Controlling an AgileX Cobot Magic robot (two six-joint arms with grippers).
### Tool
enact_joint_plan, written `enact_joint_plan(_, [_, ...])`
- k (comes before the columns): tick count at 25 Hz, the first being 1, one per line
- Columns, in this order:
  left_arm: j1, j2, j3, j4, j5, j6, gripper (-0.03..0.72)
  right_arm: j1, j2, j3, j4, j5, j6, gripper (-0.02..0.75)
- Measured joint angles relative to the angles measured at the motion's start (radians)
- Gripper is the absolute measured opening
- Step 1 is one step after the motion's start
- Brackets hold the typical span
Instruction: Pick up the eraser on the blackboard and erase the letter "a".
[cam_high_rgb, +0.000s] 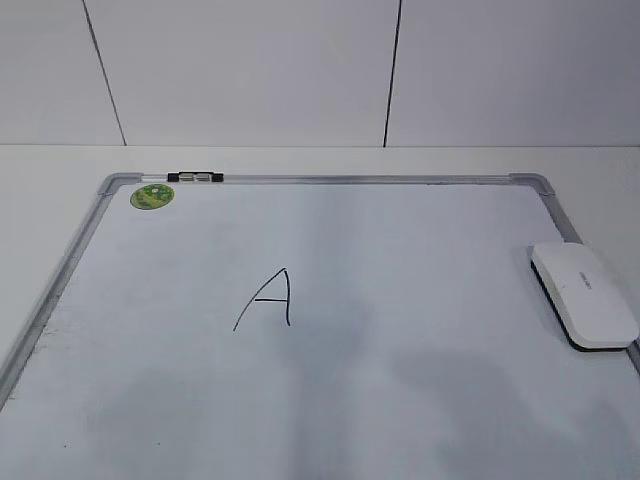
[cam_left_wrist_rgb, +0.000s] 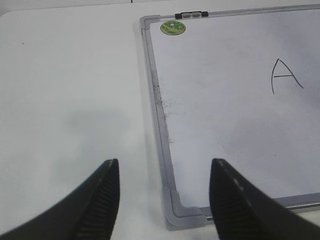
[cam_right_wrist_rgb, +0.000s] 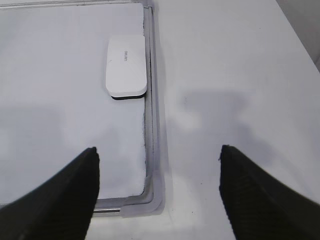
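Note:
The white eraser (cam_high_rgb: 583, 293) lies flat on the right edge of the blackboard (cam_high_rgb: 350, 180); it also shows in the right wrist view (cam_right_wrist_rgb: 126, 65), ahead and left of my right gripper (cam_right_wrist_rgb: 159, 150). That gripper is open and empty above the board's near right corner. My left gripper (cam_left_wrist_rgb: 165, 162) is open and empty above the board's near left corner (cam_left_wrist_rgb: 156, 110). A pointed capital "A" (cam_high_rgb: 270, 298) in thin black marker sits mid-board and also shows in the left wrist view (cam_left_wrist_rgb: 284, 76). No lowercase cursive "a" is in view. Neither gripper shows in the exterior view.
A round green sticker (cam_high_rgb: 152, 196) is at the board's far left corner, with a small black-and-silver clip (cam_high_rgb: 196, 177) on the top frame beside it. The board lies on a white table (cam_left_wrist_rgb: 65, 100); a white panelled wall stands behind.

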Motion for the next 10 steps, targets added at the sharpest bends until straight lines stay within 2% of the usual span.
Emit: enact_joint_plan(10, [0.000,0.000,0.000,0.000,0.000,0.000,0.426,0.000,0.000,0.000,0.000,0.000,0.000,0.592])
